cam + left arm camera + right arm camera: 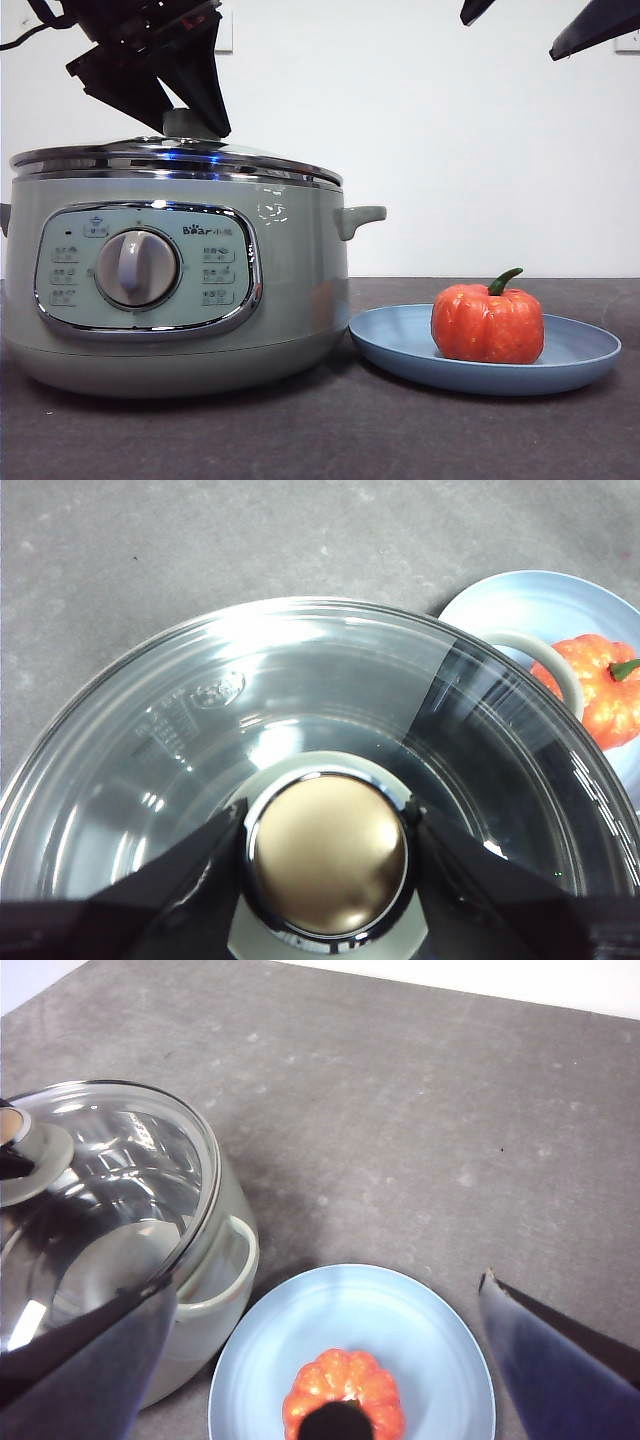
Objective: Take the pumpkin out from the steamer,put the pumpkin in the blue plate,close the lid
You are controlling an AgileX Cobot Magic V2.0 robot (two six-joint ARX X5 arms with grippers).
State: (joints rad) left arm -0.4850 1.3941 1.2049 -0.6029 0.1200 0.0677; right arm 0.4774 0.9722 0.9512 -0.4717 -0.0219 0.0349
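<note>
The pumpkin (487, 325) sits upright on the blue plate (400, 345), to the right of the steamer (290, 280). The glass lid (180, 155) rests on the steamer's rim. My left gripper (185, 115) comes down from above and is shut on the lid's knob (328, 865), one jaw on each side. My right gripper (535, 20) is open and empty, high above the plate. The right wrist view shows the pumpkin (340, 1385), the plate (430, 1350) and the lid (110, 1180) below my right gripper (328, 1282).
The steamer's side handle (360, 218) points toward the plate and nearly overhangs its rim. The dark grey table (400, 440) runs in front of both. A white wall stands behind.
</note>
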